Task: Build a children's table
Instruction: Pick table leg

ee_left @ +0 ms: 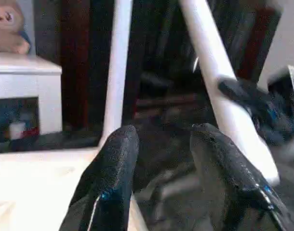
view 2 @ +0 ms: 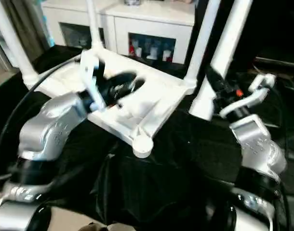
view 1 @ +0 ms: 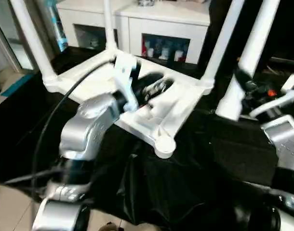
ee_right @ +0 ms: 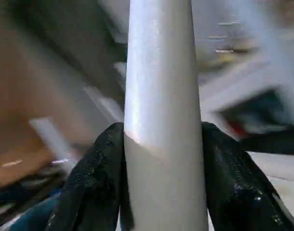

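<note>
Currently tabletop [view 1: 152, 113] lies upside down on black cloth [view 1: 185, 183], ribbed underside up, 3 legs standing in corner sockets. My right gripper [ee_right: 164, 144] closed on 4th leg [view 1: 246, 62]: 1 finger [ee_right: 96, 178] pressed each side of tube, leg upright beside tabletop's edge. My left gripper [ee_left: 161, 159] part open, nothing between fingers [ee_left: 113, 178]; hovers over tabletop. 4th leg well to the right of my left fingertips. White cabinet [view 1: 152, 24] behind.

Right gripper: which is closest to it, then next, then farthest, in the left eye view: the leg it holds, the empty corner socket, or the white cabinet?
From the right gripper:
1. The leg, clamped between its fingers.
2. The empty corner socket, on the tabletop's near corner, toward the robot's left.
3. The white cabinet, at the back behind the table.
</note>
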Tool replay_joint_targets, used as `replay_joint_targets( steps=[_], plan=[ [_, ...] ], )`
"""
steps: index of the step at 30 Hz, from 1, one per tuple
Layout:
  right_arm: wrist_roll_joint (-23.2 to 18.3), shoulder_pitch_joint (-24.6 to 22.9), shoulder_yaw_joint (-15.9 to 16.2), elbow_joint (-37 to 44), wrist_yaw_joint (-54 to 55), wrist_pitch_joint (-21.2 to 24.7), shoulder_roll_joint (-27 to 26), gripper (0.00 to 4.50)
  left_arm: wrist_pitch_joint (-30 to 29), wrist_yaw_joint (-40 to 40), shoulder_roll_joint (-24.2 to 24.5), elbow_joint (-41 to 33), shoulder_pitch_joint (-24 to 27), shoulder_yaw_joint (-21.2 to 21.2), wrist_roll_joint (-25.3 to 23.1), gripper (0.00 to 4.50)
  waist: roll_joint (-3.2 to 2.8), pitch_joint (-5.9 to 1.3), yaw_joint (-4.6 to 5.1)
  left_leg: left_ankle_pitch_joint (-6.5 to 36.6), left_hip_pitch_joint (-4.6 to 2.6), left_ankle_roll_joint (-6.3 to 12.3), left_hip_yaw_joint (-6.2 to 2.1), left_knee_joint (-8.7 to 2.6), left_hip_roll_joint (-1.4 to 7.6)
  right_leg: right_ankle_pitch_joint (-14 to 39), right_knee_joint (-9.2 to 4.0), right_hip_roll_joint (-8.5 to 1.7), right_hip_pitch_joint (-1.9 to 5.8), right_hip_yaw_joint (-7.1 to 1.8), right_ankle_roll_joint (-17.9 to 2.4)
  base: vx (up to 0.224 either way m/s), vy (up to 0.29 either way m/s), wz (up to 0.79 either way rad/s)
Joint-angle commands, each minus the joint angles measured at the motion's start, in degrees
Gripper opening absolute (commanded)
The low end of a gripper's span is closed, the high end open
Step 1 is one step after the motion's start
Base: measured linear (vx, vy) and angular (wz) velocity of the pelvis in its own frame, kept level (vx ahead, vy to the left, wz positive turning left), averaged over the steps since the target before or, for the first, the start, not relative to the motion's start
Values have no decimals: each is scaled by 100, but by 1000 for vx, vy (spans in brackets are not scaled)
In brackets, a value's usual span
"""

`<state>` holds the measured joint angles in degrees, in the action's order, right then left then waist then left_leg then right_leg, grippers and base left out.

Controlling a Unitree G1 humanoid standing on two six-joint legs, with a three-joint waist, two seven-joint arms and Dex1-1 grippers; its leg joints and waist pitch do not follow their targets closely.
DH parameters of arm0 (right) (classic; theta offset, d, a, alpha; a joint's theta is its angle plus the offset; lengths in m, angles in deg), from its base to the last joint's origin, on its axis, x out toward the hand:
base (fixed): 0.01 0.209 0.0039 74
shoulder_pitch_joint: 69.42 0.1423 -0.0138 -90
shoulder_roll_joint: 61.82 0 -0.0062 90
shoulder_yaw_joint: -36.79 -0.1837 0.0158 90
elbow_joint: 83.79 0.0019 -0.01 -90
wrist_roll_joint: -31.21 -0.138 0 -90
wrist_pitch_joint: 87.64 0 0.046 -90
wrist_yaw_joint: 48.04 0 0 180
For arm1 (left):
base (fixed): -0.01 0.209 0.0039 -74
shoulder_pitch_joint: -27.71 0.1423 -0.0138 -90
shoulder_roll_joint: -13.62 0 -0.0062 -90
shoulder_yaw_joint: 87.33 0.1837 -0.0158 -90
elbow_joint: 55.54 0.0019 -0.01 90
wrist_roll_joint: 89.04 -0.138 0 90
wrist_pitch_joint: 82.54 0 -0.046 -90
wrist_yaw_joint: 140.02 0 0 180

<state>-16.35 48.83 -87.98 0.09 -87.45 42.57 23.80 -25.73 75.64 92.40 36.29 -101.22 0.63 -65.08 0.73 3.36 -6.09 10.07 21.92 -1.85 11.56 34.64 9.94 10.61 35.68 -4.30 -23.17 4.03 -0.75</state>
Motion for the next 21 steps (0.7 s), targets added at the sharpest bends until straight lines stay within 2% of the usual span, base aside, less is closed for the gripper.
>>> replay_joint_targets(
  steps=[1, 2, 3, 4, 5, 6, 7, 8, 10, 13, 14, 15, 18, 21],
  plan=[
    [-402, -137, 325, 465, -467, 331, 21, 183, -307, -39, -106, 49, -212, -132, 371, 210, 109, -425, -57, 705, -111, 387, -142, -339, 309, 1332, -471, -443, 294, -261, -1115, 0, 0, 0],
    [-527, -232, 515, 639, -656, 540, 40, 183, -486, 28, -174, 49, -297, -135, 540, 210, 141, -415, -51, 701, -98, 371, -145, -347, 307, 1401, -479, -436, 298, -257, -1059, 0, 0, 0],
    [-527, -232, 515, 639, -656, 540, 40, 183, -486, 28, -174, 49, -297, -135, 540, 210, 142, -411, -57, 712, -91, 353, -151, -349, 306, 1463, -483, -445, 296, -257, -1037, 0, 0, 0],
    [-589, -303, 731, 791, -776, 738, 57, 183, -657, 122, -228, 44, -371, -90, 683, 210, 156, -400, -44, 732, -81, 306, -152, -360, 299, 1648, -505, -447, 293, -252, -958, 0, 0, 0],
    [-598, -336, 867, 861, -814, 839, 66, 183, -749, 172, -267, 37, -407, -69, 777, 210, 149, -391, -57, 825, -110, 249, -148, -359, 303, 1848, -536, -453, 259, -263, -891, 0, 0, 0],
    [-598, -336, 867, 861, -814, 839, 66, 183, -749, 172, -267, 37, -407, -69, 777, 210, 147, -388, -57, 836, -105, 219, -156, -366, 305, 1915, -544, -459, 263, -264, -868, 0, 0, 0],
    [-585, -406, 1073, 937, -900, 914, 100, 183, -904, 213, -340, 25, -453, -49, 912, 210, 141, -391, -62, 844, -99, 153, -163, -377, 310, 1947, -546, -453, 263, -266, -820, 0, 0, 0],
    [-549, -453, 1258, 959, -955, 957, 115, 183, -993, 239, -413, 29, -489, -4, 981, 210, 162, -383, -75, 890, -110, 110, -159, -377, 309, 1974, -556, -458, 254, -272, -788, 0, 0, 0],
    [-454, -509, 1485, 964, -1012, 935, 136, 183, -1033, 227, -487, 47, -511, 50, 1019, 210, 164, -386, -73, 888, -92, 58, -173, -391, 319, 1963, -561, -476, 269, -272, -756, 0, 0, 0],
    [-326, -589, 1762, 997, -1090, 911, 159, 183, -1075, 175, -572, 44, -503, 53, 1112, 210, 171, -398, -69, 800, -89, 64, -183, -401, 332, 1637, -524, -468, 282, -268, -791, 0, 0, 0],
    [-153, -611, 1912, 990, -1088, 821, 176, 183, -1066, 113, -603, 53, -495, 39, 1108, 210, 172, -400, -71, 743, -91, 67, -178, -396, 333, 1508, -515, -465, 275, -271, -817, 0, 0, 0],
    [-2, -622, 2037, 983, -1073, 743, 200, 183, -1070, 53, -627, 61, -497, 24, 1107, 192, 166, -397, -70, 722, -79, 66, -179, -397, 327, 1468, -512, -465, 283, -271, -826, 0, 0, 0],
    [724, -622, 2565, 871, -903, 316, 282, 183, -1185, -291, -706, 132, -526, -103, 1071, 174, 182, -391, -60, 738, -80, 30, -172, -393, 326, 1461, -517, -472, 280, -277, -829, 0, 0, 0],
    [1136, -562, 2848, 734, -685, 29, 267, 183, -1279, -695, -797, 256, -578, -299, 1074, 142, 191, -387, -57, 757, -73, 55, -171, -388, 316, 1554, -537, -479, 294, -281, -833, 0, 0, 0]
  ],
)
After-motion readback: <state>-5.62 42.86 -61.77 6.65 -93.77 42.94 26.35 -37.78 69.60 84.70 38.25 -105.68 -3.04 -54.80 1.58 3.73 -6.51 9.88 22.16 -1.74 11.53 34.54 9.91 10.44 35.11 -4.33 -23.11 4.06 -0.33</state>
